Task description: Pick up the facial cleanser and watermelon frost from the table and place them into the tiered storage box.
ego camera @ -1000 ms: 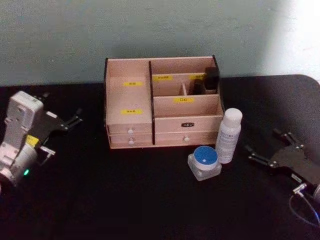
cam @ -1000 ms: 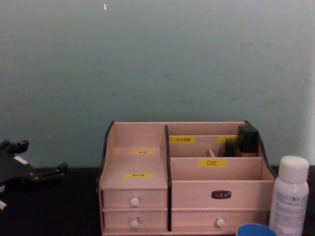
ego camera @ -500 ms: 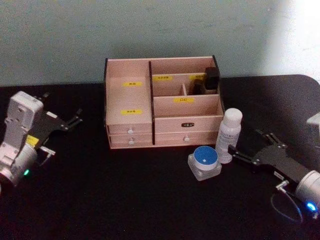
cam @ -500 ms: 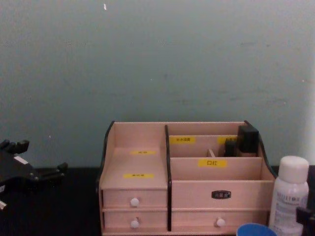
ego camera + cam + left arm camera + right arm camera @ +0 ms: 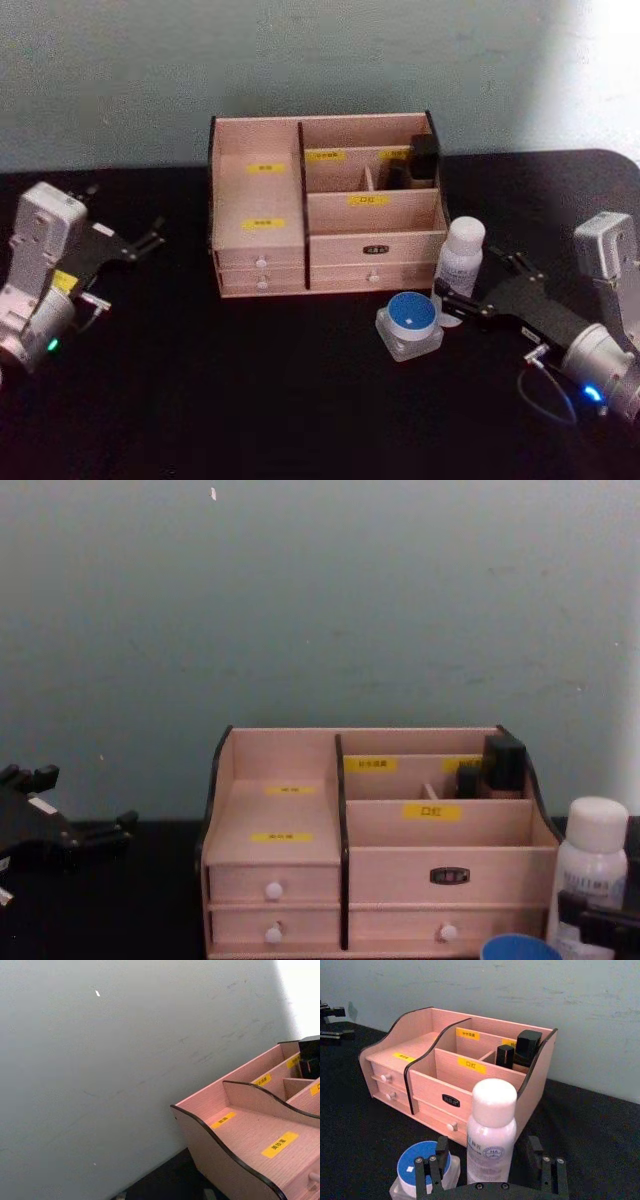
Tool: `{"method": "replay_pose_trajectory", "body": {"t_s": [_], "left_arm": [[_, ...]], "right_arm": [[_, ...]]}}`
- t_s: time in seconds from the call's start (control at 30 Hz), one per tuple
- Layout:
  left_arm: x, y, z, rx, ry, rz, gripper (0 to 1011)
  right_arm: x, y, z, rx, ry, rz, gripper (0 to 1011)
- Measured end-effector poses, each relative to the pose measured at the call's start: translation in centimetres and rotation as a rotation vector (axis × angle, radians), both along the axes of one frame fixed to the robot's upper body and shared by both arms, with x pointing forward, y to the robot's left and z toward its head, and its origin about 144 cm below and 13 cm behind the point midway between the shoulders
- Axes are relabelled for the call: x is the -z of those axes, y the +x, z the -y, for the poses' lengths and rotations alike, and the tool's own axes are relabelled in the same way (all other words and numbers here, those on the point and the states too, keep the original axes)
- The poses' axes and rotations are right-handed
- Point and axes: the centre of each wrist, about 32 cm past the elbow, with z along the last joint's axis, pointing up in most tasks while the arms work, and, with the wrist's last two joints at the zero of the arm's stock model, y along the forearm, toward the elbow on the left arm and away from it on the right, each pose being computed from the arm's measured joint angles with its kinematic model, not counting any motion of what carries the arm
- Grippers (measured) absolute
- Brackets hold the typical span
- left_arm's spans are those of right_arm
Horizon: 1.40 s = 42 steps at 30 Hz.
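The tiered storage box (image 5: 325, 205) of light wood stands at the back middle of the black table, and it shows in the lower right of the left wrist view. In front of its right end stand a white bottle with a white cap (image 5: 462, 252) and a clear jar with a blue lid (image 5: 410, 322). I cannot tell which is the facial cleanser and which the watermelon frost. My right gripper (image 5: 472, 278) is open, its fingers either side of the bottle's lower half (image 5: 490, 1135), not touching it. My left gripper (image 5: 140, 238) rests open at the far left.
Two dark lipstick-like containers (image 5: 520, 1050) stand in the box's back right compartment. The box has small drawers with white knobs (image 5: 274, 890) in front. The jar (image 5: 422, 1167) is close beside one right finger (image 5: 440, 1157). A grey-green wall is behind the table.
My right gripper has moved in from the right edge toward the box and now straddles the white bottle. The left arm, bottle and jar have not moved.
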Motion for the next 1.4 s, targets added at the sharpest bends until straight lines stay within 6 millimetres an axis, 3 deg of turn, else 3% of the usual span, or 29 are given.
{"method": "replay_pose_trajectory", "body": {"t_s": [0.77,0.97,1.27,1.4], "left_arm": [[0.0,0.0,0.0,0.0,0.0,0.0,1001],[0.0,0.0,0.0,0.0,0.0,0.0,1001],[0.0,0.0,0.0,0.0,0.0,0.0,1001],[0.0,0.0,0.0,0.0,0.0,0.0,1001]], "right_arm": [[0.1,1.2,-0.7,-0.006,-0.012,0.007,998],[0.1,1.2,-0.7,-0.007,-0.011,0.007,901],[0.1,1.2,-0.7,-0.006,-0.01,0.007,622],[0.1,1.2,-0.7,-0.006,-0.01,0.007,586]]}}
